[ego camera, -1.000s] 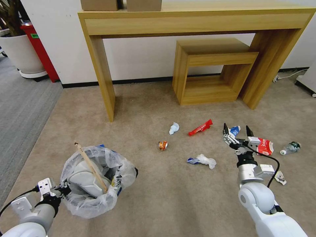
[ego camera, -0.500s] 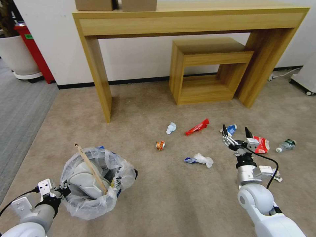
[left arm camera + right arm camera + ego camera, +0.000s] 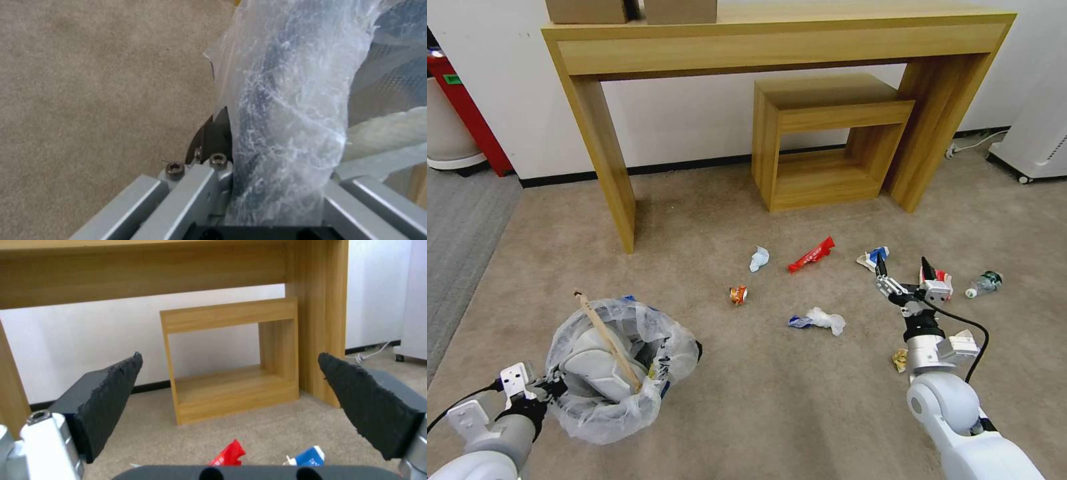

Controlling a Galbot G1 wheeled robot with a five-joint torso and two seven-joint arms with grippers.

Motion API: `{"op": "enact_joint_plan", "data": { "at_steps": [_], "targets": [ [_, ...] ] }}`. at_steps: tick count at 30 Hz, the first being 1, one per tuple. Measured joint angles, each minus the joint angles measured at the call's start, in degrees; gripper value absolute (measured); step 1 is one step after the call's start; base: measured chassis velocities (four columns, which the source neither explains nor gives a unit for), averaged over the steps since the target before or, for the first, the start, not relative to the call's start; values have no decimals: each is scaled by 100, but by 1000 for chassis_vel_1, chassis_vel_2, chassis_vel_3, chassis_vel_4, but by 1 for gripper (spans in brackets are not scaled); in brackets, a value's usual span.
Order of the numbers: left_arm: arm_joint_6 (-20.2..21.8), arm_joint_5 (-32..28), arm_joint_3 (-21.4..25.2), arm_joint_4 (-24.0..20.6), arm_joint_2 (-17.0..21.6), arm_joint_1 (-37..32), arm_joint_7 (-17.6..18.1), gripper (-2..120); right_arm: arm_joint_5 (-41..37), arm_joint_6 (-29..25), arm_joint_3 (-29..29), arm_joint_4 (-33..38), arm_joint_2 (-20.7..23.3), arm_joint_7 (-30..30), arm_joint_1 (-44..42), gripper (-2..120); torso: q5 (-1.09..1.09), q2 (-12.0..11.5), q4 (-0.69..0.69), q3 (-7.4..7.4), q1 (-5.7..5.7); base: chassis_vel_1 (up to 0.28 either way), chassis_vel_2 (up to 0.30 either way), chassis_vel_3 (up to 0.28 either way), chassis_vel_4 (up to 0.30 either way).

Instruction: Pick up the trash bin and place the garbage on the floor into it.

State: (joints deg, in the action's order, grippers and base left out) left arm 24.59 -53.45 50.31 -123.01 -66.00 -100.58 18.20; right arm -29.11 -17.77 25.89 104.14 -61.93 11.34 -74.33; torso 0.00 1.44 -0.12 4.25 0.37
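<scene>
Two grippers: left (image 3: 557,385) clamped on trash bin (image 3: 620,370), right (image 3: 904,272) jaws wide

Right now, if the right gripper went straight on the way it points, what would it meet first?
Probably nothing close: the right gripper, jaws open, aims at the small wooden shelf. The red wrapper and blue-white carton sit lower.

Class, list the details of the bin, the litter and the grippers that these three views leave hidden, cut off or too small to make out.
- Trash bin: its blue wall is mostly veiled by the bag liner; the writing is too small in the head view.
- Left gripper: fingertips buried in the liner, head and left wrist views.
- Red and white carton: partly behind the open right gripper, head view.
- Yellow wrapper: partly behind the right wrist, head view.
</scene>
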Motion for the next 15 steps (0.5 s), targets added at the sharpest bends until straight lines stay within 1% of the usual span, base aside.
{"op": "enact_joint_plan", "data": {
  "at_steps": [15],
  "targets": [
    [-12, -68, 16, 39, 2, 49, 41, 0, 49, 88, -2, -8, -76, 45, -37, 100, 0, 0, 0, 0, -1, 0, 0, 0, 0]
  ]
}}
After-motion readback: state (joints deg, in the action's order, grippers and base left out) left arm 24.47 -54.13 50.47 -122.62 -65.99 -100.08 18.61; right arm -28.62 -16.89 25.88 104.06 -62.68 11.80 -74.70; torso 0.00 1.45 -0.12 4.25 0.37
